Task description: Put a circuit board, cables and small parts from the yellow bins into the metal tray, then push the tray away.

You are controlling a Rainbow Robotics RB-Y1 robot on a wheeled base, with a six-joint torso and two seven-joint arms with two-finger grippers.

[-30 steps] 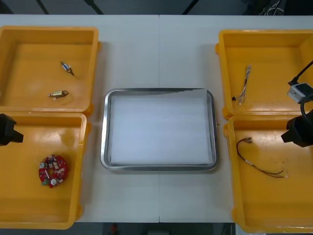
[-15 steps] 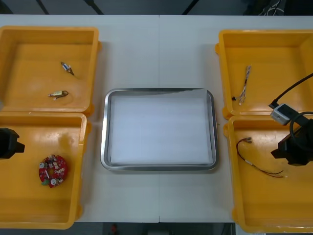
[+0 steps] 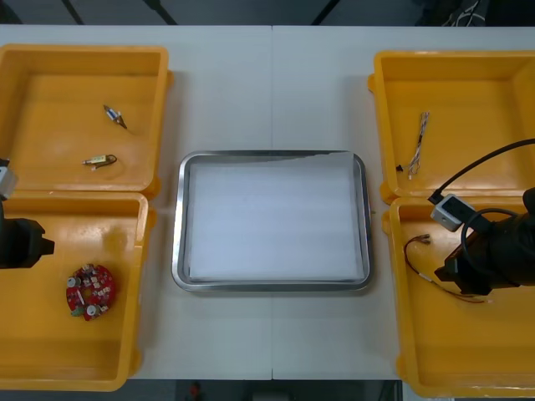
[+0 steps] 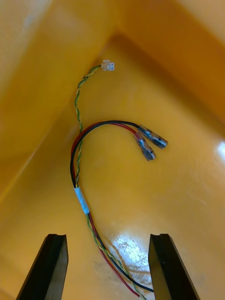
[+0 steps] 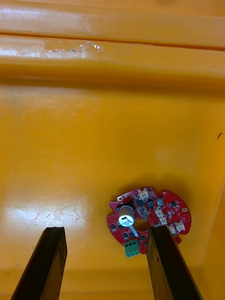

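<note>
Front view, bench: a light bench (image 3: 272,92) carries four yellow plastic bins (image 3: 84,50), two at each side. One shiny rectangular metal tray (image 3: 177,225), white inside, sits between them.
Front view, left side: the far left bin (image 3: 33,150) holds two small metal parts (image 3: 114,116), lying apart. The near left bin (image 3: 84,351) holds one round red circuit board (image 3: 89,291).
Front view, right side: the far right bin (image 3: 468,100) holds one twisted pale cable (image 3: 418,144). The near right bin (image 3: 451,351) holds one red, black and yellow cable (image 3: 418,255).
Front view, claws: the left claw (image 3: 42,247) hangs over the near left bin, near the board but apart from it. The right claw (image 3: 449,271) hangs over that last cable. Finger spread cannot be told here.
Right wrist view, claw: the right claw (image 4: 108,236) stands wide and holds nothing. The cable (image 4: 75,159) runs out between the black fingers (image 4: 49,267).
Right wrist view, added detail: a twisted yellow-green pair ends in one white plug (image 4: 108,65). Red and black leads end in two sleeved terminals (image 4: 147,140).
Left wrist view, claw: the left claw (image 5: 105,229) is wide and empty. The board (image 5: 164,218) lies by one fingertip (image 5: 159,234), and whether they touch cannot be told.
Left wrist view, added detail: one green block (image 5: 132,248) sits at the board's edge.
</note>
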